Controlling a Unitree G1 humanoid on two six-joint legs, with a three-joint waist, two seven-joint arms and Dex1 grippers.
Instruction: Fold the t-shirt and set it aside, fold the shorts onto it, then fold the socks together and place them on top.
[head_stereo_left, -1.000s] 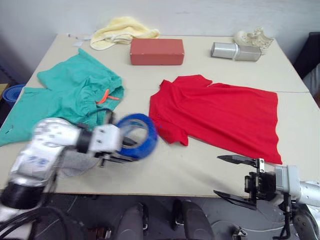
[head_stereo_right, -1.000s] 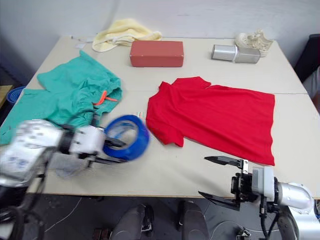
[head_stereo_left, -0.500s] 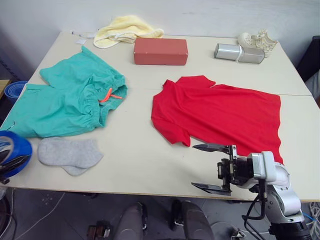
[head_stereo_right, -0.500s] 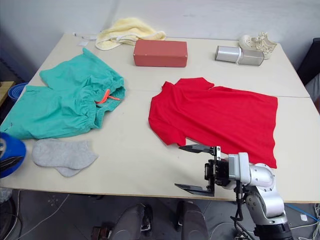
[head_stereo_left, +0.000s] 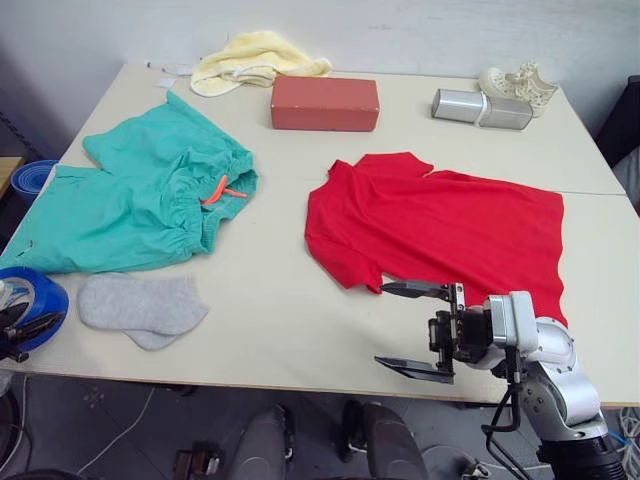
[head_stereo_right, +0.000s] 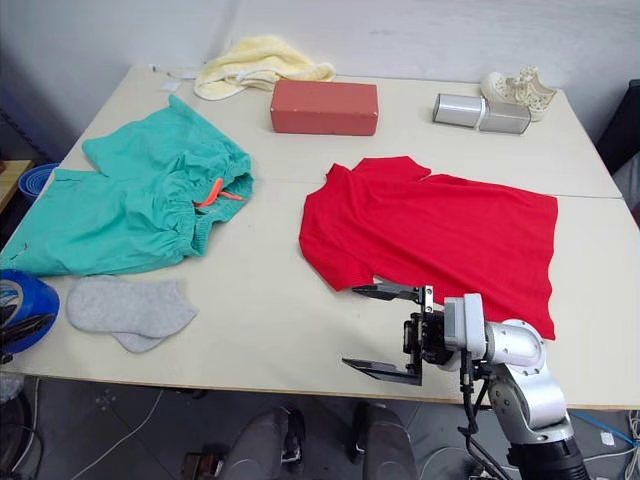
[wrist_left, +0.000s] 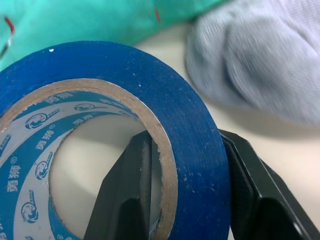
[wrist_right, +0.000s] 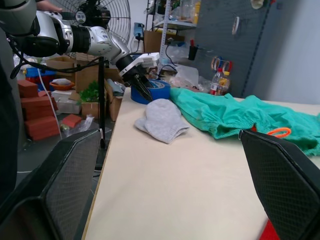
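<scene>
L gripper (wrist_left: 182, 200): clamped on blue tape roll (wrist_left: 110, 145), one finger inside core, one outside; at table's near-left edge.
R gripper (head_stereo_left: 415, 329): jaws wide apart, empty, over near edge.
T-shirt (head_stereo_left: 440, 235): flat, just beyond R gripper.
Socks (head_stereo_left: 140, 305): just beside L gripper.
Shorts (head_stereo_left: 135, 200): beyond socks.

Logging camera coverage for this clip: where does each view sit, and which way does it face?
Left and right eye: head-mounted, looking down over the table; right gripper open near the t-shirt.
Left wrist: along the left gripper, shut on the blue tape roll.
Right wrist: low across the tabletop toward the socks and shorts.
Shared: socks, shorts, tape.
</scene>
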